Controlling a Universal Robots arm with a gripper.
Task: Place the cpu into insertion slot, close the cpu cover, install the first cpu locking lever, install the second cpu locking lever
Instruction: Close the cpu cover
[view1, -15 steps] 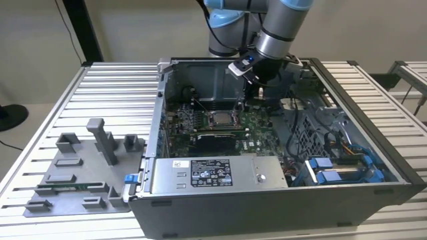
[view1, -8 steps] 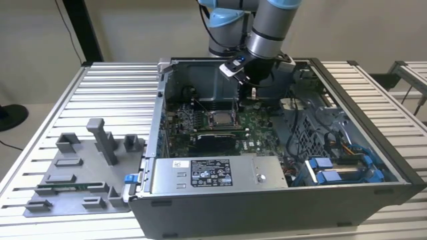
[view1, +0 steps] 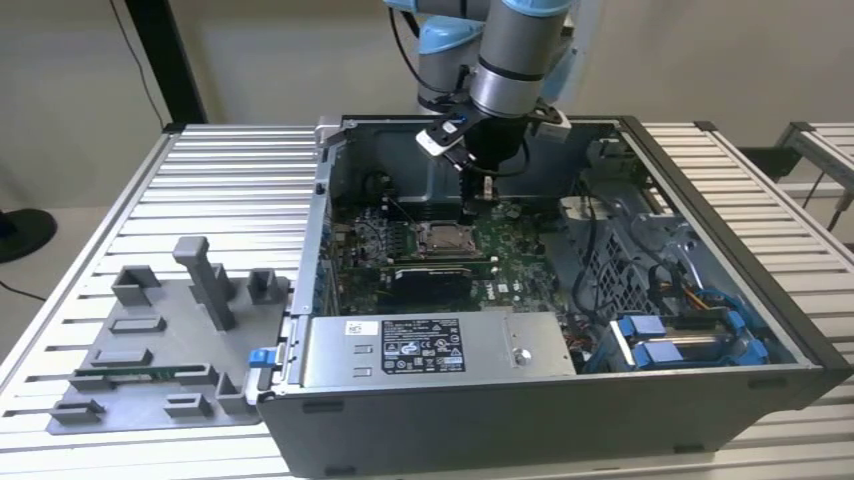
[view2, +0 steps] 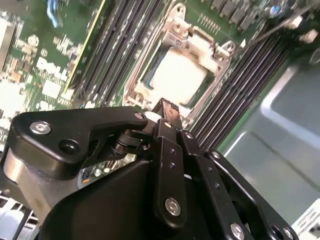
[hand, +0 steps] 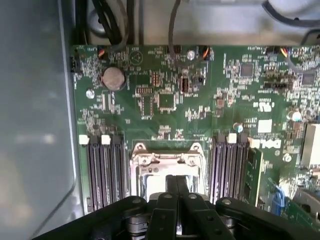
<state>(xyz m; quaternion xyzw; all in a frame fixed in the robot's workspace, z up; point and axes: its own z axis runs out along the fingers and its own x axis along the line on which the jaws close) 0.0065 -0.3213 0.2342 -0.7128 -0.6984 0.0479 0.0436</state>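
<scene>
The cpu (view2: 177, 75) lies flat in the insertion slot (view1: 445, 238) on the green board, its pale metal top showing. The silvery cpu cover (view2: 192, 37) frames it and appears to lie down over the chip. A thin metal lever (view2: 272, 29) runs off from the socket's corner. My gripper (view1: 477, 192) hangs just above the board at the socket's far edge, its black fingers pressed together with nothing between them. In both wrist views the fingertips (view2: 165, 106) sit right at the socket frame (hand: 167, 161), with the gripper (hand: 176, 180) covering part of it.
Black memory slots (hand: 102, 170) flank the socket on both sides. The open case holds a power supply (view1: 414, 345) at the front, blue drive bays (view1: 681, 340) and cables (view1: 601, 250) on the exterior view's right. A grey fixture plate (view1: 160, 340) lies on the exterior view's left.
</scene>
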